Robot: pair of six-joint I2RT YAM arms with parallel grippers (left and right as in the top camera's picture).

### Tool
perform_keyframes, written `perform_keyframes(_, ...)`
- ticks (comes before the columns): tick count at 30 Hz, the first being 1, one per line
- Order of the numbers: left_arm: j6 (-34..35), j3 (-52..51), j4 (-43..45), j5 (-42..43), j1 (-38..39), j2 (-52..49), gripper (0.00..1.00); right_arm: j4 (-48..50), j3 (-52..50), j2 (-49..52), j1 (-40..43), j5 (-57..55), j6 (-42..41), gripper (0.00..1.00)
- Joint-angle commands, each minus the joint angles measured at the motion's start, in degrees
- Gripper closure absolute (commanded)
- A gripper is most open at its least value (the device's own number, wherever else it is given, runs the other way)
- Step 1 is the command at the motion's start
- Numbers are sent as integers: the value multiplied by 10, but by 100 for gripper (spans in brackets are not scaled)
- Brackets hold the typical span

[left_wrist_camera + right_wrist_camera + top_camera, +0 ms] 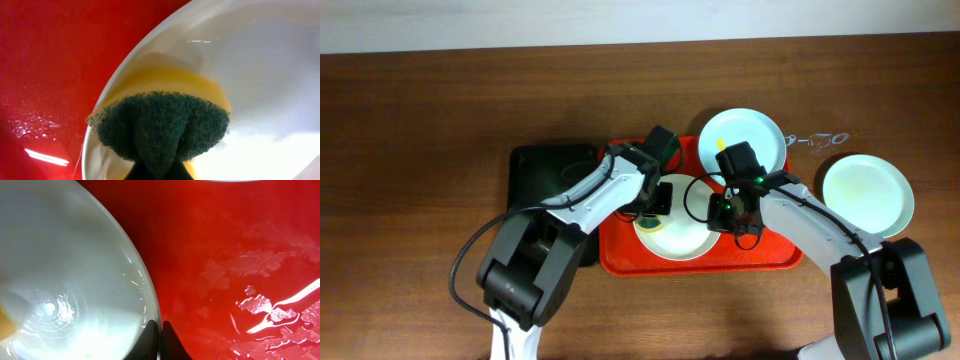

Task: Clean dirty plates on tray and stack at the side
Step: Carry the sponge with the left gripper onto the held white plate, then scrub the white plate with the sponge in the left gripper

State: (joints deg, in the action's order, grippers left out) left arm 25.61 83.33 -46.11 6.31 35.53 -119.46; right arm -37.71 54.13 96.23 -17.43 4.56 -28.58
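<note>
Green sponge point(160, 125) in left fingers point(132, 176) on plate point(260, 75); right fingers point(149, 342) pinch rim

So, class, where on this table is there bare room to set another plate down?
Free: the table left of the black tray, and the strip along the red tray's near edge. Crowded: tray middle, where left gripper and right gripper work one plate.
</note>
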Motion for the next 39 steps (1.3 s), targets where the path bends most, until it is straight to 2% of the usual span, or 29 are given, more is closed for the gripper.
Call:
perform_keyframes(1,-19,-26,34,112,5,-35,100,-3,8,6,-6,0,-7,96)
perform_keyframes(6,-24,-26,41,151,7,-35,100,-3,8,6,-6,-1,-7,96)
perform_keyframes(8,-55,-26,55,202,7,-35,100,-3,8,6,-6,0,-7,96)
perform_keyframes(10,-60,-26,64,218,5,-35,100,-3,8,6,-6,0,-7,96)
perform_keyframes(14,-80,-12,85,310,-19,-24,100,-3,8,6,-6,-1,-7,96)
perform_keyframes(18,-86,-4,89,323,-40,2,100,-2,8,6,-6,-1,-7,96)
perform_keyframes(21,-86,-4,90,294,-49,38,100,-2,8,6,-6,-1,-7,96)
perform_keyframes(27,-85,-5,70,150,-45,51,100,-2,8,6,-6,-1,-7,96)
perform_keyframes(31,-85,-20,69,54,-15,50,100,-2,8,6,-6,-1,-7,96)
perform_keyframes(34,-83,-38,71,19,-2,50,100,0,8,6,-6,-1,-7,96)
perform_keyframes(39,-83,-44,71,13,0,50,100,0,8,6,-6,-1,-7,96)
